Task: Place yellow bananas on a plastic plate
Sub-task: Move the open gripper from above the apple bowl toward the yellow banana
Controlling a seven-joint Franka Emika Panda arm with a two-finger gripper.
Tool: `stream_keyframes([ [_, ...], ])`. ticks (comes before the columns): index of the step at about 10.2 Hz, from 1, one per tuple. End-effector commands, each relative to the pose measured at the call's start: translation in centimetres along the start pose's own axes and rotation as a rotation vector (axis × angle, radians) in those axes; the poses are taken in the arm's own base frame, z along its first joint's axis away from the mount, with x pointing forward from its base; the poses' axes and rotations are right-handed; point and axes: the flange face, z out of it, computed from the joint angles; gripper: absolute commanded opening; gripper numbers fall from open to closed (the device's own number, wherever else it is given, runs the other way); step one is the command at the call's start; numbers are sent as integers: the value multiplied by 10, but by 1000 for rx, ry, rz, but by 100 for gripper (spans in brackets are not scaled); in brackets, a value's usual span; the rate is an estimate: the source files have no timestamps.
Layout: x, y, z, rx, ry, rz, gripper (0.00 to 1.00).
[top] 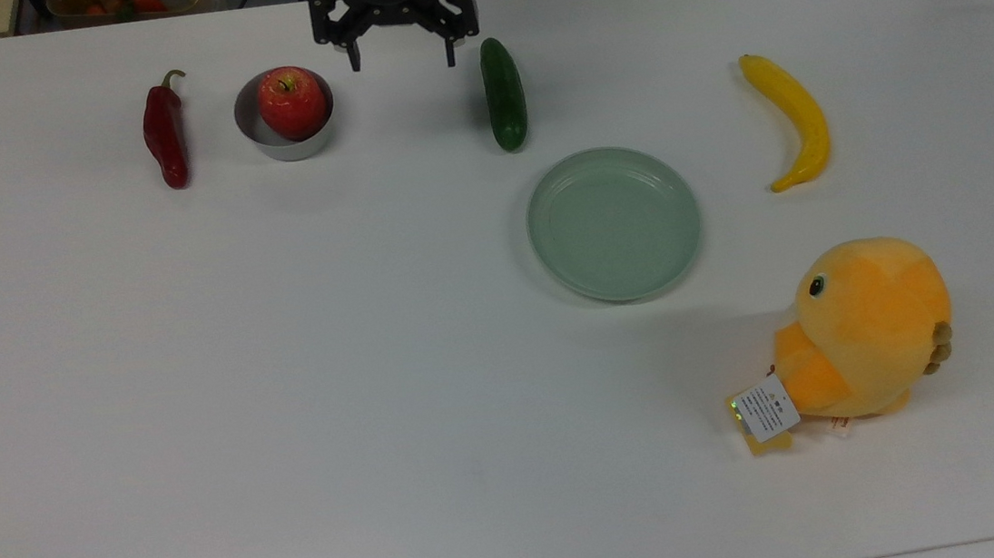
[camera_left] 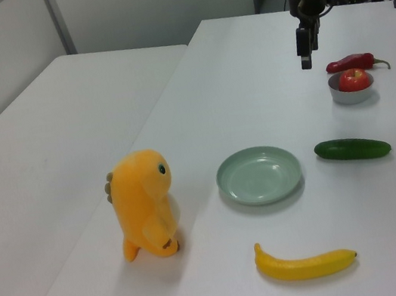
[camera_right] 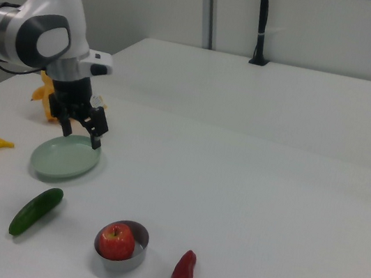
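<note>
Gripper [top: 401, 56]: empty, jaws spread wide, at the top view's far edge beside the cucumber [top: 504, 93].
Yellow bananas [top: 792, 118]: on the counter [top: 288, 381], just right of the plastic plate [top: 613, 223] — untouched.
Risk: curved, slender body — an off-centre grasp may let it pivot or slip.
Risk: the plush dinosaur [top: 862, 328] sits near the plate; a wide approach could nudge it.

glossy banana [top: 790, 118], matt plate [top: 614, 223], plush dinosaur [top: 862, 330]

Bright even overhead light, soft faint shadows, slight grain, no glare
</note>
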Motion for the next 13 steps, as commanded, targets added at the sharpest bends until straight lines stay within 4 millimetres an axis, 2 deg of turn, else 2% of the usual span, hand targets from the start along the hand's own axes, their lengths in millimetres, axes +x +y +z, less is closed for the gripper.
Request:
stream_keyframes([
  [1,-16,-57,-2,15,29,-44,100],
  [3,-29,-116,1,11,33,-62,100],
  [4,-36,-154,3,15,30,-85,100],
  [6,-38,-194,14,43,59,-78,100],
  [7,-41,-233,24,87,114,-47,100],
  [8,-45,-259,27,120,138,-37,100],
  [10,-49,-293,29,157,122,-72,100],
  [13,-57,-352,60,187,61,-111,100],
])
